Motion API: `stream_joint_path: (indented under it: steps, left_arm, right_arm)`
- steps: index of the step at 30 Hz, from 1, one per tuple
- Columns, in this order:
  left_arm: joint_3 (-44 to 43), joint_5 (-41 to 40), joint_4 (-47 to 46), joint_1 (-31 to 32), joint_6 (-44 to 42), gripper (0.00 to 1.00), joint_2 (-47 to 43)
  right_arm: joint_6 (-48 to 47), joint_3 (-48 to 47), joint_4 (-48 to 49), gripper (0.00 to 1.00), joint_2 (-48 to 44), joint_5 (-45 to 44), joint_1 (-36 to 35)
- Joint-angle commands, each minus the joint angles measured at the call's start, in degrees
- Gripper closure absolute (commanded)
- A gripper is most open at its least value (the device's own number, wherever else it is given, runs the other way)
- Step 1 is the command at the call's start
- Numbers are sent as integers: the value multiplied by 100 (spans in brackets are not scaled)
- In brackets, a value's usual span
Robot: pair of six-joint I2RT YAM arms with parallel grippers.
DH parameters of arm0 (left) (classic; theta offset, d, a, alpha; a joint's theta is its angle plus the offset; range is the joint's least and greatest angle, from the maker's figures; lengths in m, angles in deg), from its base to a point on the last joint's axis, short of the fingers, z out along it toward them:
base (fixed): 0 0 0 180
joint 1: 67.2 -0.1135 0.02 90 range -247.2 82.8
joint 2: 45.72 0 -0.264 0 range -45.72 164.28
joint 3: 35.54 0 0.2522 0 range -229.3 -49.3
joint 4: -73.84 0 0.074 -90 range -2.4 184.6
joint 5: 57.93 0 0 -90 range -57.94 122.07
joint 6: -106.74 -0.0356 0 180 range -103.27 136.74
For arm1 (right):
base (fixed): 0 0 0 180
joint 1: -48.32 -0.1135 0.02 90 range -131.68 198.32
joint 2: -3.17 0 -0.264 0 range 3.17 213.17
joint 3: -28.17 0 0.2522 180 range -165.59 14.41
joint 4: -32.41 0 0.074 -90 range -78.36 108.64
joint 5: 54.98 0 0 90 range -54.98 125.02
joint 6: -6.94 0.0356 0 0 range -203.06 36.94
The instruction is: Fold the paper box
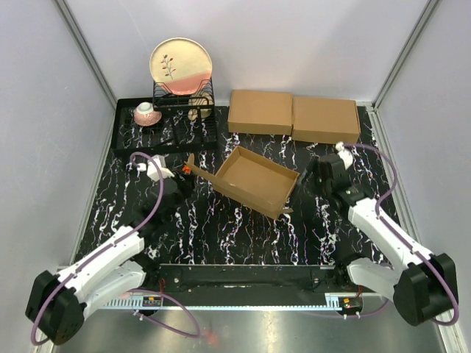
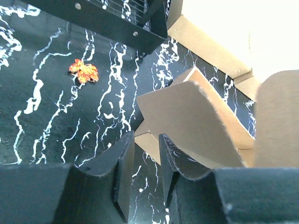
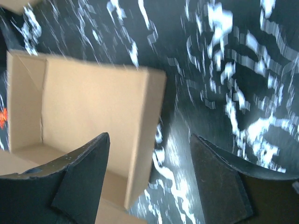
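Observation:
The paper box (image 1: 250,180) is a shallow brown cardboard tray standing open at the middle of the table, with a loose flap (image 1: 199,165) sticking out at its left end. My left gripper (image 1: 185,175) is at that left end. In the left wrist view its jaws (image 2: 146,137) are a narrow gap apart, with only table showing between them and the flap (image 2: 187,116) just beyond the tips. My right gripper (image 1: 309,176) hovers at the box's right end, wide open. In the right wrist view (image 3: 149,136) the box's end wall (image 3: 149,130) lies below the gap, untouched.
Two flat brown cardboard boxes (image 1: 260,112) (image 1: 326,119) lie side by side at the back. A black tray (image 1: 125,140) at the back left carries a wire rack (image 1: 184,99) with a plate (image 1: 181,65) and a pink cup (image 1: 146,114). A small orange scrap (image 2: 84,71) lies near the left gripper.

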State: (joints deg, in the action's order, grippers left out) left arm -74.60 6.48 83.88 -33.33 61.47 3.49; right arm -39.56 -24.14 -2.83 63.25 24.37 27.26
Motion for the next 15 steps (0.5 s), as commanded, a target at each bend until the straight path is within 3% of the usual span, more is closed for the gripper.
stream_joint_path:
  steps: [1,4,5,9,15]
  left_arm:
    - [-589,-368,740,-56,-358,69,-464]
    - [-871,-386,1145,-56,-710,68,-675]
    - [-932,-342,1224,-64,-790,68,-737]
    - [-880,-202,1339,-64,-940,67,-1088]
    - [-731,62,1392,-64,-984,63,-1441]
  right_arm:
    - [-1675,-1294,863,23,732,-939,-12]
    - [-3003,-2170,1233,21,1601,-326,93]
    - [-3302,-2445,1207,22,1856,373,137]
    - [-4314,-4060,33,24,3366,1407,225]
    - [-5053,-4205,-102,28,3915,2463,243]
